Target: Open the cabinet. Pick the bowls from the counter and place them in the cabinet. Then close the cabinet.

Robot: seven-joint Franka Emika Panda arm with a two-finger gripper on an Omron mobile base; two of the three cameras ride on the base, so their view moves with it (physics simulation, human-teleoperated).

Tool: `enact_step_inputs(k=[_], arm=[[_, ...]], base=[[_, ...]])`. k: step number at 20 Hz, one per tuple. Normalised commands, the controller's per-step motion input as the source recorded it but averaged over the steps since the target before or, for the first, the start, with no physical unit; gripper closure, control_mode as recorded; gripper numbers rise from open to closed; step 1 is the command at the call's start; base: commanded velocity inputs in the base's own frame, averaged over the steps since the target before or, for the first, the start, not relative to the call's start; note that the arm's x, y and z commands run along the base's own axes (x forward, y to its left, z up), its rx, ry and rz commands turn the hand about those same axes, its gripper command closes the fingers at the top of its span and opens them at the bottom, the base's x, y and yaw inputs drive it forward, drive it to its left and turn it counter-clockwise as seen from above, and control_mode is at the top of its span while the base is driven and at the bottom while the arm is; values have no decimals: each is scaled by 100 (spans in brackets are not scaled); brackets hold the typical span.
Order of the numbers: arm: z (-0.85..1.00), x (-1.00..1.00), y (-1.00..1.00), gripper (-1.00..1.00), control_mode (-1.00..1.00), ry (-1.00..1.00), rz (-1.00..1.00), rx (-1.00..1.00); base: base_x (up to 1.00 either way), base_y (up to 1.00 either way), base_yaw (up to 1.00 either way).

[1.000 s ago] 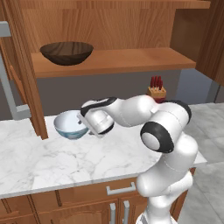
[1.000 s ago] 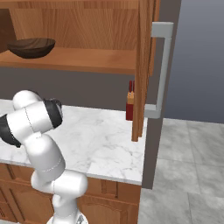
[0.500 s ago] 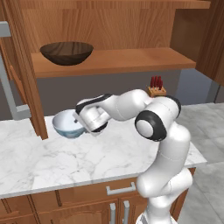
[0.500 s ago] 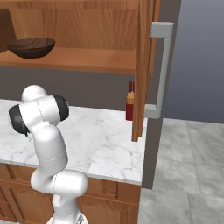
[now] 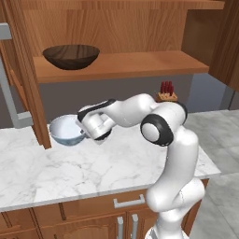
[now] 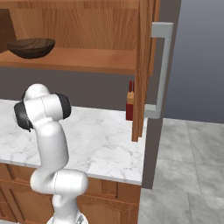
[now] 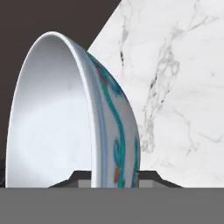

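1. The reddish-brown wooden wall cabinet (image 5: 116, 65) is seen open, above the gripper.
2. The white grey-veined marble counter (image 5: 93, 168) lies below the gripper.
3. The wide dark brown wooden bowl (image 5: 71, 56) is seated on the cabinet shelf, up and beyond the gripper.
4. The smaller white bowl with pale blue outside (image 5: 66, 130) is held over the counter.
5. The gripper (image 7: 114, 177) is pinched on that bowl's rim, one finger inside, one outside.
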Motion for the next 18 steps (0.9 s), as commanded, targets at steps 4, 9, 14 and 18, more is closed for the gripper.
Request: enact_step_inputs(k=[4,9,14,18], arm=[[-30,4,18,100,-100,0,0,0],[-20,1,10,100,-100,0,0,0],[23,-24,-16,100,-100,3,-3,0],[37,-48,-42,100,-100,1,-11,0]], base=[[0,0,0],[0,0,0],[0,0,0],[0,0,0]])
